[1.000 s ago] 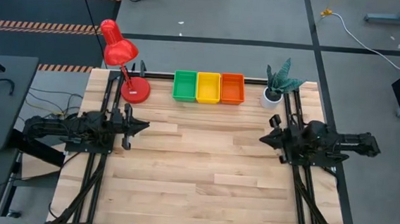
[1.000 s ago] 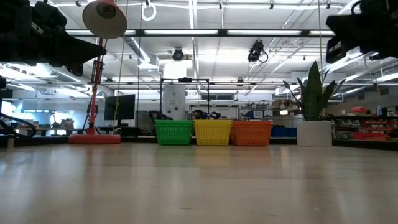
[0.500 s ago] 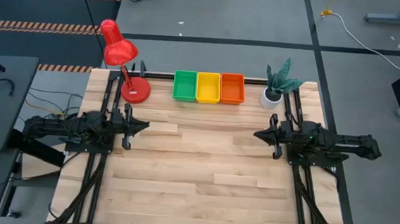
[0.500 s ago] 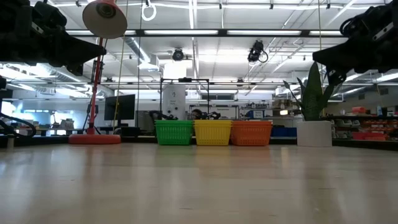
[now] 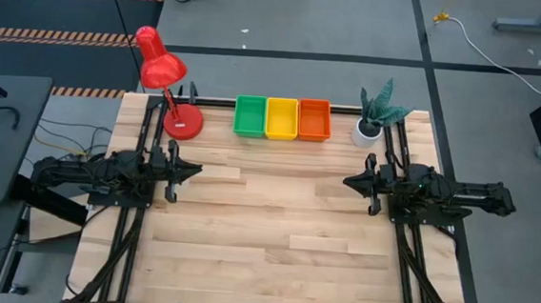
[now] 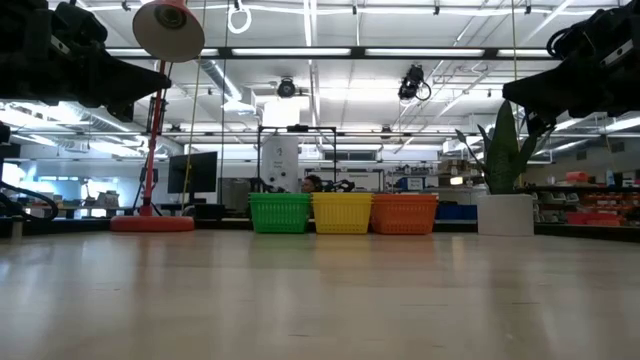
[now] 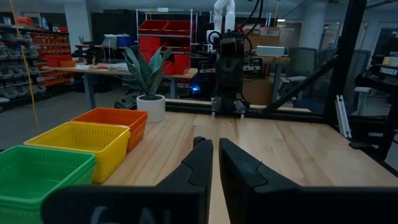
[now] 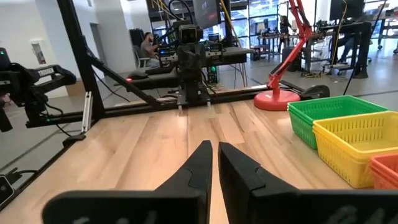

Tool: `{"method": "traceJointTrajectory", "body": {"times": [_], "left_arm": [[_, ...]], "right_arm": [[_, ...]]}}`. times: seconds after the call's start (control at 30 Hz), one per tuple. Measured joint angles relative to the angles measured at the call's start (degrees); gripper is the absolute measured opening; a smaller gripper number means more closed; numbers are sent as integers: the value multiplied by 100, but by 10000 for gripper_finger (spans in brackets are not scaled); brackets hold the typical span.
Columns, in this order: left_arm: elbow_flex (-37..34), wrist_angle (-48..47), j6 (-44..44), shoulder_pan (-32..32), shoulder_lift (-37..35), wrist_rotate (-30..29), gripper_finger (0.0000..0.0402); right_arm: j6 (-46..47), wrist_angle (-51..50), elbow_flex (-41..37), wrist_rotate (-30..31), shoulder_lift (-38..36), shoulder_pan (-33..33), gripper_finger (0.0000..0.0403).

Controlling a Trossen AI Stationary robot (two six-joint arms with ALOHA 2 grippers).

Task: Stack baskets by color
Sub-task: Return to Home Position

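A stack of green baskets (image 5: 250,116), a stack of yellow and a stack of orange stand side by side in a row on the table's far edge, bottoms down. The same three show in the low view as green (image 6: 279,213), yellow (image 6: 342,213) and orange (image 6: 404,213). My left gripper (image 5: 197,171) hovers level over the table's left side, pointing right, shut and holding nothing (image 7: 214,146). My right gripper (image 5: 347,183) hovers level over the right side, pointing left, shut and holding nothing (image 8: 214,146). Both are well short of the baskets.
A red desk lamp (image 5: 166,77) stands at the far left corner, left of the baskets. A white plant pot (image 5: 367,132) stands at the far right. The bare wooden tabletop (image 5: 275,228) lies between the arms and toward the near edge.
My right gripper has come down a little and tipped from pointing slightly upward to level, with its tip reaching a bit farther toward the table's left. It has kept still since then. The baskets have not moved.
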Motion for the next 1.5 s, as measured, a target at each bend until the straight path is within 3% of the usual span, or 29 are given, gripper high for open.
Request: {"method": "traceJointTrajectory", "body": {"times": [1.13,1.5], "left_arm": [[0,0,0,-1,0,0,28],[-2,11,0,-437,0,-60,31]], "right_arm": [[4,-2,0,0,0,0,32],[4,-2,0,0,0,2,32]]}}
